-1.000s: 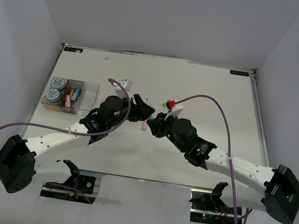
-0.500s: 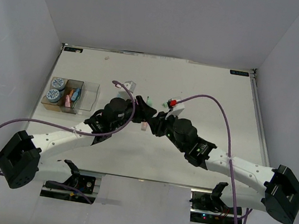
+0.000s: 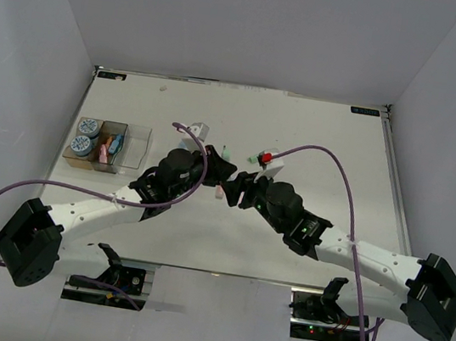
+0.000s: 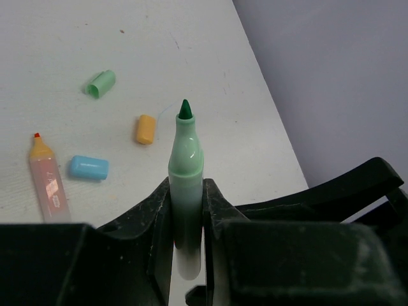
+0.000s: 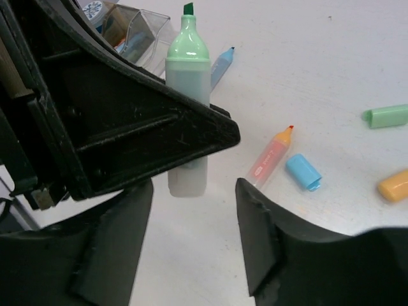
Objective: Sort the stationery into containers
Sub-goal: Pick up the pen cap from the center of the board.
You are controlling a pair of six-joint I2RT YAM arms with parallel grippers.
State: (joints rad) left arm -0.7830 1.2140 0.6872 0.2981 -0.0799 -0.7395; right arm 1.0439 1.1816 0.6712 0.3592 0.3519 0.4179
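Observation:
My left gripper [image 4: 187,213] is shut on an uncapped green highlighter [image 4: 185,167], tip pointing up, held above the table. In the right wrist view the same highlighter [image 5: 188,83] stands just beyond my right gripper [image 5: 194,236], which is open and empty, its fingers either side of the highlighter's lower end. In the top view the left gripper [image 3: 221,172] and right gripper [image 3: 234,194] meet at the table's middle. The tan bin [image 3: 70,161] holds two blue-and-white rolls [image 3: 88,127]. The middle clear bin [image 3: 115,164] holds pink and blue pieces. The third clear bin [image 3: 137,147] stands beside it.
Loose on the table lie a pink highlighter with an orange tip [image 4: 46,182], a blue cap [image 4: 88,167], an orange cap [image 4: 145,129] and a green cap [image 4: 100,83]. A blue highlighter [image 5: 220,64] lies near a clear bin [image 5: 141,27].
My left gripper has moved a little right, toward the right gripper, and closed on the green highlighter. The right gripper has opened. The bins have not moved.

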